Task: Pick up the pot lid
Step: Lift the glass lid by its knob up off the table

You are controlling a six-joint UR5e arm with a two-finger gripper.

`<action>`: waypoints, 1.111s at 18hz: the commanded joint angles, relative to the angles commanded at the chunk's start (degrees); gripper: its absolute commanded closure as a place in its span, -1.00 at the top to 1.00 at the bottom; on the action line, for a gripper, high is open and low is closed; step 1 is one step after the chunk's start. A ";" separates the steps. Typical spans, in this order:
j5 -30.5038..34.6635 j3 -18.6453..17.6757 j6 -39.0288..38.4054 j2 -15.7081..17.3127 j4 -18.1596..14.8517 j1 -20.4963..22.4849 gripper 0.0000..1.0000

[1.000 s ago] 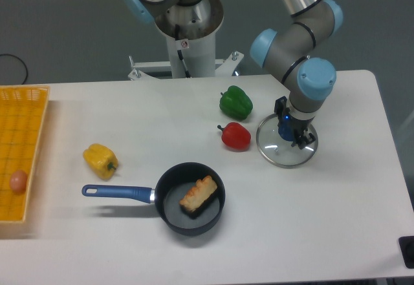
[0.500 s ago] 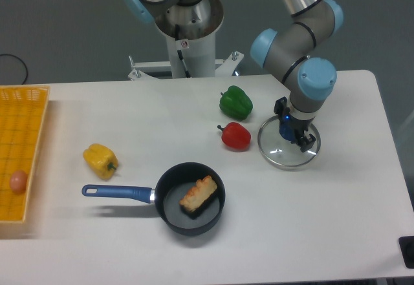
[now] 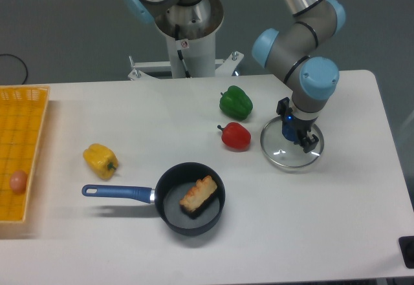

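White table [image 3: 116,249] with brown food [image 3: 194,192] inside pan [image 3: 171,201], reddish oval [image 3: 19,181] in crate [image 3: 35,107], jaws clamped on lid [image 3: 276,147].

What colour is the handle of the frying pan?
The handle is blue, seen best in the fixed camera's current picture.

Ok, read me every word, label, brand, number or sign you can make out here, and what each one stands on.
No readable text anywhere in this view.
Pot lid, pan handle and orange tray: no lettering I can make out.
Arm and end effector: any markings are too small or blurred to read.
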 joint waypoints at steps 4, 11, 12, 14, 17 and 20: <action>1.93 0.88 2.10 0.09 -0.61 -0.44 0.25; 1.85 9.40 3.17 0.53 -16.07 -2.55 0.25; 1.76 9.84 2.99 0.53 -16.69 -2.90 0.25; 1.67 10.02 2.81 0.53 -16.79 -2.90 0.25; 1.58 10.90 2.81 0.35 -17.48 -2.90 0.25; 1.50 13.09 2.81 0.09 -19.16 -2.81 0.25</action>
